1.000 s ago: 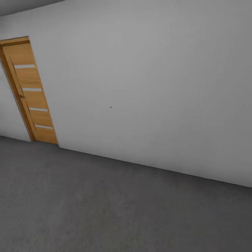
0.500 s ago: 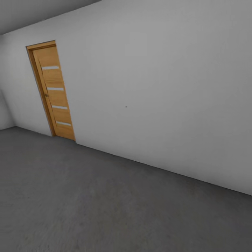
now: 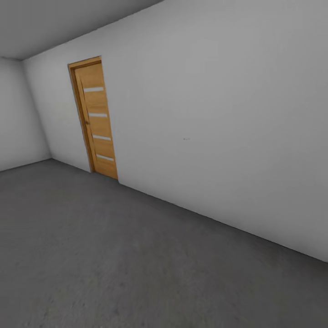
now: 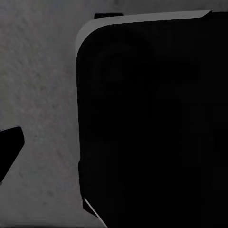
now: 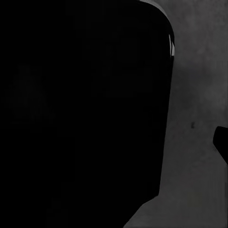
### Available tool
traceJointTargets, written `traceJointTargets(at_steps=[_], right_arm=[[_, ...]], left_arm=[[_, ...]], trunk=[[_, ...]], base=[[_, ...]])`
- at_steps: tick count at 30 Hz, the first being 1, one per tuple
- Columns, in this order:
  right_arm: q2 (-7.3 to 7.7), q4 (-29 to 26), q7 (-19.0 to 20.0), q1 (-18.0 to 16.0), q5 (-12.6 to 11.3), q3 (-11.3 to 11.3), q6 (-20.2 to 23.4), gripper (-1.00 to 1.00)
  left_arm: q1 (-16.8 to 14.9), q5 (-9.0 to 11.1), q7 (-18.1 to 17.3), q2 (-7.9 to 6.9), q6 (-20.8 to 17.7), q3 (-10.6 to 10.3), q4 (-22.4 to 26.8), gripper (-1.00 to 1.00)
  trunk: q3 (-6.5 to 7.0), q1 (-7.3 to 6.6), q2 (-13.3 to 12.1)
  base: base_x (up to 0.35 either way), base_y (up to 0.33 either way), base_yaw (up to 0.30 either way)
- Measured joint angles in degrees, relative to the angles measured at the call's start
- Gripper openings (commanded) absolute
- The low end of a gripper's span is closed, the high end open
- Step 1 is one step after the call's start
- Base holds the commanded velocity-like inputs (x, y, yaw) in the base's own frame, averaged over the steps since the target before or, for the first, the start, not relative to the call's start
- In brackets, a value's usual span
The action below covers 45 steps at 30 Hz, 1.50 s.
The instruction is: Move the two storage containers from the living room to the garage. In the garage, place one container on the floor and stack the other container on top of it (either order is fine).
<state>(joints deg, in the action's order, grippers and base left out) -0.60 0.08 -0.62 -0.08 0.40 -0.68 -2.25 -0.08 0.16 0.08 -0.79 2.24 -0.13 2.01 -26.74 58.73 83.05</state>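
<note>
Both red-orange storage containers are out of view. In the head view I face a bare room with a dark grey mottled concrete floor (image 3: 136, 255) and a plain grey-white wall (image 3: 218, 114). The left wrist view looks down past a large black rounded body (image 4: 152, 123) onto the same grey floor (image 4: 42, 95), with a dark finger (image 4: 9, 148) at the picture's edge. The right wrist view is much the same: a black body (image 5: 80, 109), grey floor (image 5: 194, 109) and a dark finger (image 5: 222, 140) at the edge. Neither view shows how the jaws stand.
A narrow wooden door (image 3: 96, 119) with pale horizontal strips stands shut in the long wall, near the room's far left corner. A second white wall (image 3: 20, 118) meets it there. Bare floor stretches from me to both walls.
The whole head picture has shifted: the camera has turned left, so the door sits further right and the room's corner and side wall have come into view.
</note>
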Motion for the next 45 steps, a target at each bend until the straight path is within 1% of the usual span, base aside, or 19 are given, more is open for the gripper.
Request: traceJointTargets(at_steps=[12,20,21,25,27,33,35,36,37,39,42,45], right_arm=[[-0.01,0.0,0.0,0.0,0.1,0.0,-0.3,1.00],[-0.01,0.0,0.0,0.0,0.2,0.0,-0.3,1.00],[-0.01,0.0,0.0,0.0,0.2,0.0,-0.3,1.00],[-0.01,0.0,-0.1,0.0,0.2,0.1,-0.4,1.00],[-0.01,0.0,-0.1,0.0,0.2,0.1,-0.4,1.00],[-0.01,0.0,-0.1,0.0,0.3,0.0,-0.4,1.00],[-0.01,0.0,-0.1,0.0,0.3,-0.1,-0.4,1.00],[-0.01,0.0,-0.1,0.0,0.3,-0.1,-0.4,1.00],[-0.01,0.0,-0.1,0.0,0.3,-0.1,-0.4,1.00],[-0.01,0.0,-0.1,0.0,0.3,-0.2,-0.4,1.00],[0.02,0.0,-0.1,0.0,0.3,-0.2,-0.4,1.00],[0.05,0.0,-0.1,0.0,0.3,-0.2,-0.4,1.00]], left_arm=[[0.0,0.0,0.0,-0.02,0.0,0.0,0.0,1.00],[0.0,0.2,-0.2,1.21,0.4,0.5,4.1,1.00],[0.0,0.2,-0.4,1.75,0.4,0.5,4.4,1.00],[0.0,0.5,-0.5,2.63,0.4,0.6,4.2,1.00],[0.0,0.6,-0.5,2.67,0.5,0.6,4.2,1.00],[0.0,1.2,-0.4,2.86,4.6,0.6,3.8,1.00],[0.0,1.9,-0.3,2.83,4.9,0.7,3.8,1.00],[0.0,2.6,-0.3,2.79,4.9,0.7,3.8,1.00],[0.0,6.6,-0.3,2.71,5.0,0.7,3.7,1.00],[0.0,9.2,-0.3,2.66,5.0,0.7,3.7,1.00],[0.0,11.0,-0.3,2.64,5.0,0.6,3.6,1.00],[0.0,11.6,-0.3,2.63,5.0,0.6,3.6,1.00]], trunk=[[0.00,0.00,0.0],[0.00,0.00,0.0],[0.00,0.00,0.0],[0.00,0.00,0.0],[0.00,0.00,0.0],[0.00,0.00,0.0],[0.00,0.00,0.0],[0.00,0.00,0.0],[0.00,0.00,0.0],[0.00,0.00,0.0],[0.00,0.00,0.0],[0.00,0.00,0.0]], base=[[0.000,0.000,0.282],[0.000,0.000,0.282],[0.000,0.000,0.282],[0.000,0.000,0.281],[0.000,0.000,0.282],[0.000,0.000,0.282],[0.000,0.000,0.281],[0.000,0.000,0.282],[0.000,0.000,0.282],[0.000,0.000,0.282],[0.000,0.000,0.282],[0.000,0.000,0.282]])
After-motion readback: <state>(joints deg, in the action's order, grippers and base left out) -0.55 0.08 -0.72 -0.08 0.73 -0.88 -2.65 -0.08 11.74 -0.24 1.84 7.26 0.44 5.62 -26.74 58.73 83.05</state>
